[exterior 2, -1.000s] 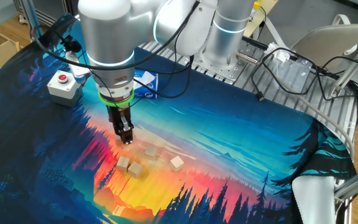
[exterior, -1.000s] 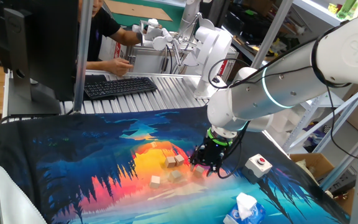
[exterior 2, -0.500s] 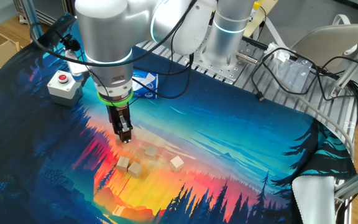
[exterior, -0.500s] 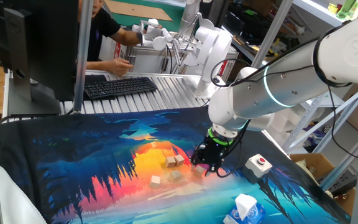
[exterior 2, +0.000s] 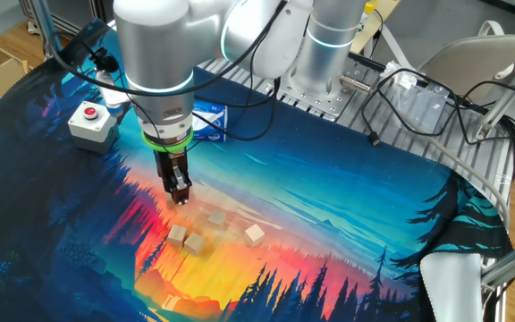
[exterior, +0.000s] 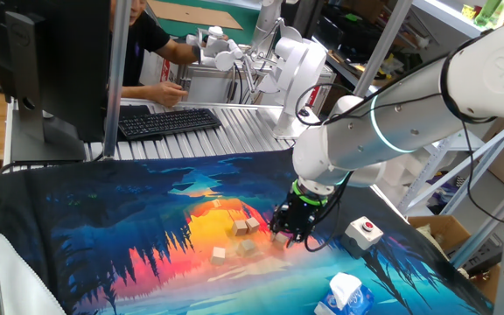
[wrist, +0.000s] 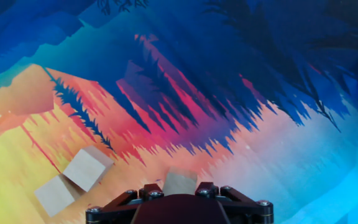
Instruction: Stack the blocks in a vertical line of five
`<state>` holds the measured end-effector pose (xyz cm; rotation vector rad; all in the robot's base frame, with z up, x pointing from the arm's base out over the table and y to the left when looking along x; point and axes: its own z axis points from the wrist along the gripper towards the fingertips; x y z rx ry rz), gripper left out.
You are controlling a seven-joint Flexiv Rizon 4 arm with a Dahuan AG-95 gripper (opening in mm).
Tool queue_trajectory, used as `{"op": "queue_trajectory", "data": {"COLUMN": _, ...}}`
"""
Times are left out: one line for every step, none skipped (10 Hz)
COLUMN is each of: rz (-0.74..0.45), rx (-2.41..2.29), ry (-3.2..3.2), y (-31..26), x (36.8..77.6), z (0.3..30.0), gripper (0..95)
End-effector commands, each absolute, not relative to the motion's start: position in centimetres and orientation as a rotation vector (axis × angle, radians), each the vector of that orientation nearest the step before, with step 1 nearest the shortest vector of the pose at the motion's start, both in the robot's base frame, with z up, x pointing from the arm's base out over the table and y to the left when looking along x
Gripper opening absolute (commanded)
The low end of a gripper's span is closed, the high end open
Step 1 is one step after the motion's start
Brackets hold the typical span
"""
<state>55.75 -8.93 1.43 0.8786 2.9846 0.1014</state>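
My gripper [exterior: 285, 238] hangs low over the painted mat, right of the loose blocks. In the hand view a light-tan wooden block [wrist: 180, 183] sits between the fingers, and the jaws are shut on it. Two blocks [exterior: 240, 227] lie side by side to the left of the gripper. Two more lie nearer the front [exterior: 220, 255]. In the other fixed view the gripper [exterior 2: 182, 199] is just above and left of a pair of blocks [exterior 2: 186, 240], with single blocks to their right [exterior 2: 255, 234] and above them [exterior 2: 215, 217]. The hand view shows two blocks [wrist: 89, 168] at lower left.
A white box with a red button [exterior: 363, 231] stands right of the gripper; it also shows in the other fixed view [exterior 2: 89, 122]. A white-and-blue tissue pack [exterior: 344, 293] lies at the front right. A keyboard [exterior: 166, 120] and a person are behind the mat.
The gripper has only shifted a little and come back; the blocks on the mat have not moved.
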Motion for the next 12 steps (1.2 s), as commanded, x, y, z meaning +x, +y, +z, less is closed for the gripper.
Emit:
{"op": "queue_trajectory", "data": {"rz": 0.099, "rx": 0.877, "ry": 2.984, "y": -9.0, "x": 55.8, "z": 1.4, "gripper": 0.0}}
{"op": "queue_trajectory", "data": {"rz": 0.100, "rx": 0.878, "ry": 2.983, "y": -9.0, "x": 55.8, "z": 1.4, "gripper": 0.0}}
{"op": "queue_trajectory", "data": {"rz": 0.106, "rx": 0.887, "ry": 2.982, "y": -9.0, "x": 55.8, "z": 1.4, "gripper": 0.0}}
{"op": "queue_trajectory", "data": {"rz": 0.105, "rx": 0.887, "ry": 2.982, "y": -9.0, "x": 55.8, "z": 1.4, "gripper": 0.0}}
{"op": "queue_trajectory", "data": {"rz": 0.105, "rx": 0.882, "ry": 2.983, "y": -9.0, "x": 55.8, "z": 1.6, "gripper": 0.0}}
{"op": "queue_trajectory", "data": {"rz": 0.104, "rx": 0.878, "ry": 2.984, "y": -9.0, "x": 55.8, "z": 1.6, "gripper": 0.0}}
{"op": "queue_trajectory", "data": {"rz": 0.103, "rx": 0.872, "ry": 2.986, "y": -9.0, "x": 55.8, "z": 1.6, "gripper": 0.0}}
{"op": "queue_trajectory", "data": {"rz": 0.103, "rx": 0.849, "ry": 2.992, "y": -9.0, "x": 55.8, "z": 1.7, "gripper": 0.0}}
{"op": "queue_trajectory", "data": {"rz": 0.102, "rx": 0.814, "ry": 3.001, "y": -9.0, "x": 55.7, "z": 1.9, "gripper": 0.0}}
{"op": "queue_trajectory", "data": {"rz": 0.106, "rx": 0.761, "ry": 3.017, "y": -9.0, "x": 55.6, "z": 2.3, "gripper": 0.0}}
{"op": "queue_trajectory", "data": {"rz": 0.109, "rx": 0.741, "ry": 3.027, "y": -9.0, "x": 55.5, "z": 2.7, "gripper": 0.0}}
{"op": "queue_trajectory", "data": {"rz": 0.110, "rx": 0.716, "ry": 3.035, "y": -8.9, "x": 55.5, "z": 3.0, "gripper": 0.0}}
